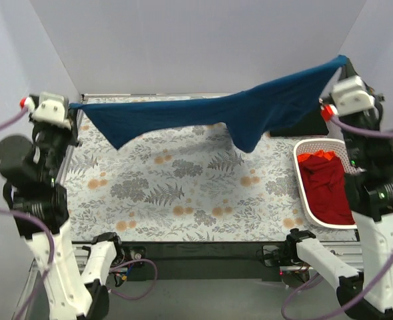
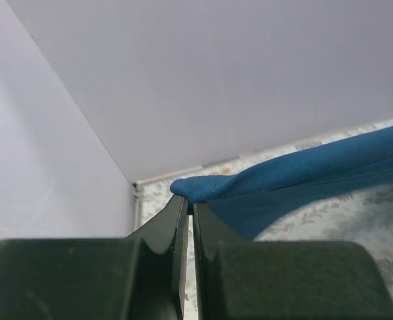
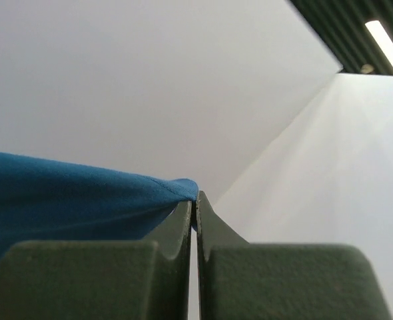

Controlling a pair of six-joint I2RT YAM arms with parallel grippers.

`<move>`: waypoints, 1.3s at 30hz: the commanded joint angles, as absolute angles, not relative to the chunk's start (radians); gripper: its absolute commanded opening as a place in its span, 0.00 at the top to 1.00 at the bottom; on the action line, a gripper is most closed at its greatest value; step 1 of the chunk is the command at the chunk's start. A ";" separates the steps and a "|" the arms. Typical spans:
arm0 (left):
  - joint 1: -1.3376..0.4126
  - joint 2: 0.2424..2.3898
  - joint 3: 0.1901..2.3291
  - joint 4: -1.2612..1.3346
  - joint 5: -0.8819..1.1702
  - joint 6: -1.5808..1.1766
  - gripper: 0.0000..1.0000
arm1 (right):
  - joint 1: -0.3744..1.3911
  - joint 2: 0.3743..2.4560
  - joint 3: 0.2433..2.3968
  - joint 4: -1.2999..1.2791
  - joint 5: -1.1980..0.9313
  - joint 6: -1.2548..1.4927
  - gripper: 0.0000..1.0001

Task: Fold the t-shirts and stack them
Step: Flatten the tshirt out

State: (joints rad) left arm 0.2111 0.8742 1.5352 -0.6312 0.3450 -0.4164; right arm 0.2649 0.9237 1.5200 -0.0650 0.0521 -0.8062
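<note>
A blue t-shirt (image 1: pixel 250 110) hangs stretched in the air above the flower-patterned tabletop (image 1: pixel 183 180), strung between the two hands at the far side. The left hand (image 1: pixel 73 107) has its fingers pressed together on one end of the cloth (image 2: pixel 303 173), high above the tabletop near the far left corner. The right hand (image 1: pixel 346 63) pinches the other end (image 3: pixel 63 193), raised higher by the right wall. The middle of the shirt sags in a loose fold without touching the tabletop. On the right a white slotted basket (image 1: pixel 302 143) stands on the tabletop with a red t-shirt (image 1: pixel 326 187) crumpled inside it.
</note>
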 commanded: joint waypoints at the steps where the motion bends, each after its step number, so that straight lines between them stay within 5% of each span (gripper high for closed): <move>1: 0.218 0.769 1.485 -0.601 0.246 -0.384 1.00 | 0.267 0.847 1.515 -0.041 0.095 -0.773 0.99; 10: 0.218 0.775 1.617 -0.632 0.141 -0.379 1.00 | 0.264 0.888 1.698 -0.032 0.052 -0.876 0.99; 16: 0.216 0.887 1.654 -0.750 0.273 -0.387 1.00 | 0.264 1.087 1.641 0.080 0.054 -1.006 0.99; 27: 0.216 0.951 1.126 -0.660 0.367 -0.416 1.00 | 0.261 1.264 1.171 0.257 -0.152 -1.043 0.99; 33: 0.201 1.271 1.110 -0.500 0.308 -0.459 1.00 | 0.262 1.563 1.239 0.340 -0.135 -1.011 0.99; 39: 0.180 1.703 1.338 -0.475 0.268 -0.482 1.00 | 0.272 1.859 1.458 0.344 -0.101 -1.000 0.99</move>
